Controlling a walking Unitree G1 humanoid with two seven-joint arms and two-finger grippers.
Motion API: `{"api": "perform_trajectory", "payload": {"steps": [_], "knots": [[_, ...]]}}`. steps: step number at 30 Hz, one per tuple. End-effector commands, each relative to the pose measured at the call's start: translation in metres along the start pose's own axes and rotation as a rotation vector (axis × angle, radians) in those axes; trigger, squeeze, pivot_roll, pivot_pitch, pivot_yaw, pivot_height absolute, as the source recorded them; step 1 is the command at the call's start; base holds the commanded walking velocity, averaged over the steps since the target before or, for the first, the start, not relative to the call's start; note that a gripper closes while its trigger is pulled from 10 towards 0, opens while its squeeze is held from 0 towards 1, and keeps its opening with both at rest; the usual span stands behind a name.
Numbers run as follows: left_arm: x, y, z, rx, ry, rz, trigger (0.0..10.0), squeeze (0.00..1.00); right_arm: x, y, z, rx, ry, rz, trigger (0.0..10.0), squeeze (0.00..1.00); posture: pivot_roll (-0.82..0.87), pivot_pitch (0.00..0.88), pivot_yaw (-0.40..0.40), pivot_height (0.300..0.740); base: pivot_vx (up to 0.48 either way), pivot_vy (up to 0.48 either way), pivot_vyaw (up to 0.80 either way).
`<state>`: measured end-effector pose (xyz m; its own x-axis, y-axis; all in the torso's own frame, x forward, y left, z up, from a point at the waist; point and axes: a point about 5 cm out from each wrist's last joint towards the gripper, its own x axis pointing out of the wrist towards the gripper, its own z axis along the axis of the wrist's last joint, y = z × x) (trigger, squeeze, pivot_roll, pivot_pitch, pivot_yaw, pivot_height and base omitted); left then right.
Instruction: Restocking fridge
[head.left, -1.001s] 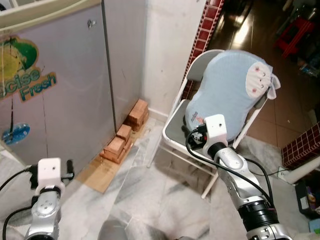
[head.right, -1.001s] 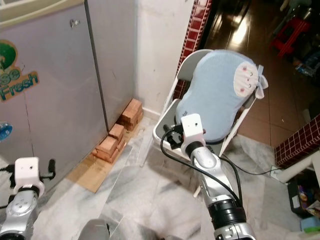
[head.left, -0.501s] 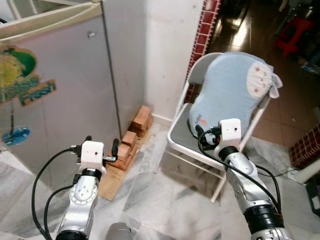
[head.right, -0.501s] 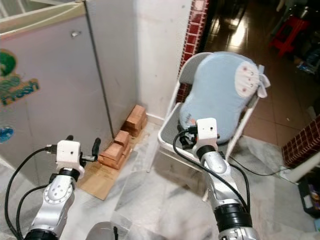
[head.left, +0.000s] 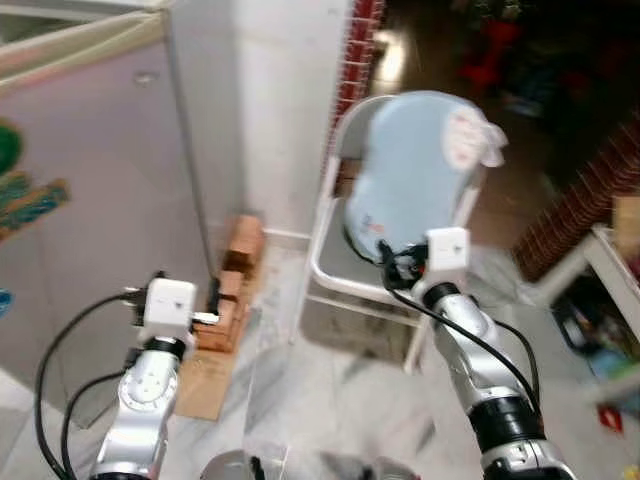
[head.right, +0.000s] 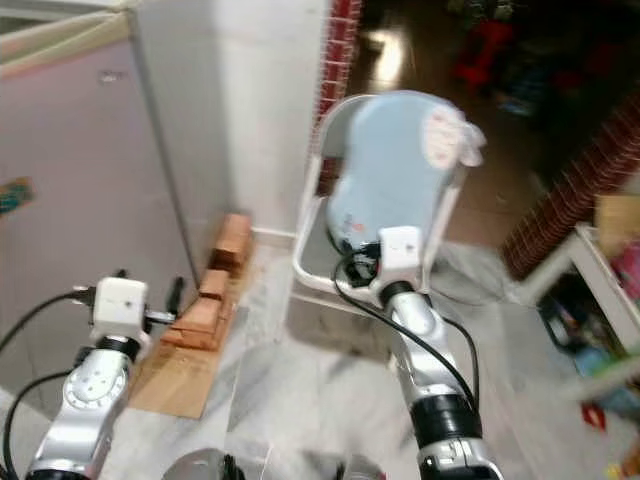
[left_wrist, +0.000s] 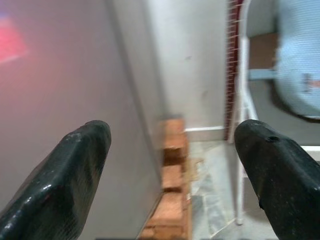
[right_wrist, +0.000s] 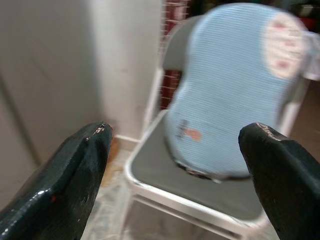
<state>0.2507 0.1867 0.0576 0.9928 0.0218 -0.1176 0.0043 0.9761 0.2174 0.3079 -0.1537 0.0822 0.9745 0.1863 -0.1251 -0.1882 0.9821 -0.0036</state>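
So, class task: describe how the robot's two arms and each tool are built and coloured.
Both arms are silver metal with black joint rings and looping black cables. Each wrist carries a white box-shaped camera housing. The left tool and right tool each have two long, glossy black fingers with rounded tips.

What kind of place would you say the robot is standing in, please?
Probably a lived-in home: a grey fridge on stacked red bricks, a white folding chair holding a pale blue cushion, marble-patterned floor tiles.
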Motion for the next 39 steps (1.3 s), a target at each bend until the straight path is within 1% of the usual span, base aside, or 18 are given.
{"api": "perform_trajectory", "payload": {"steps": [1,6,13,17,18,20,21,25,27,32,39], "knots": [[-0.001,-0.005,0.003,-0.005,-0.003,-0.010,10.0,0.00,0.000,-0.001,0.001,-0.001,-0.001,-0.008,10.0,0.00,0.10,0.046,-0.054,0.740,0.000,0.472,0.00],[-0.003,-0.001,0.002,-0.012,0.010,0.015,10.0,0.00,0.000,0.000,0.000,0.004,0.001,-0.010,10.0,0.00,0.10,0.042,-0.055,0.740,0.000,0.472,0.00],[-0.009,0.000,0.000,-0.017,0.021,0.021,10.0,0.00,-0.005,-0.009,0.001,0.001,-0.016,-0.045,10.0,0.00,0.09,0.035,-0.055,0.740,0.000,0.472,0.00],[-0.011,0.001,0.004,-0.019,-0.001,0.027,10.0,0.00,-0.011,-0.015,-0.003,0.003,-0.012,-0.078,10.0,0.00,0.09,0.035,-0.057,0.740,0.000,0.476,0.00],[-0.012,0.002,0.006,-0.013,-0.015,0.026,10.0,0.00,-0.013,-0.017,-0.003,-0.002,-0.011,-0.094,10.0,0.00,0.09,0.036,-0.061,0.740,0.000,0.480,0.00],[-0.011,0.006,0.011,0.037,-0.052,0.039,10.0,0.00,-0.016,-0.021,-0.004,0.011,-0.016,-0.123,10.0,0.00,0.10,0.035,-0.066,0.740,0.000,0.480,0.00],[-0.011,0.008,0.012,0.042,-0.058,0.040,10.0,0.00,-0.016,-0.022,-0.004,0.012,-0.013,-0.132,10.0,0.00,0.10,0.038,-0.068,0.740,0.000,0.480,0.00],[-0.010,0.017,0.012,-0.012,-0.040,0.087,10.0,0.00,-0.019,-0.023,-0.009,0.031,0.011,-0.149,10.0,0.00,0.10,0.043,-0.067,0.740,0.000,0.480,0.00],[-0.010,0.017,0.013,0.006,-0.044,0.078,10.0,0.00,-0.019,-0.023,-0.010,0.028,0.012,-0.147,10.0,0.00,0.10,0.046,-0.067,0.740,0.000,0.480,0.00],[-0.010,0.015,0.012,0.002,-0.039,0.070,10.0,0.00,-0.017,-0.025,-0.009,0.027,0.015,-0.156,10.0,0.00,0.09,0.050,-0.063,0.740,0.000,0.480,0.00],[-0.011,0.008,0.009,-0.002,-0.021,0.057,10.0,0.00,-0.018,-0.025,-0.009,0.026,0.029,-0.162,10.0,0.00,0.09,0.052,-0.061,0.740,0.000,0.480,-0.72]]}}
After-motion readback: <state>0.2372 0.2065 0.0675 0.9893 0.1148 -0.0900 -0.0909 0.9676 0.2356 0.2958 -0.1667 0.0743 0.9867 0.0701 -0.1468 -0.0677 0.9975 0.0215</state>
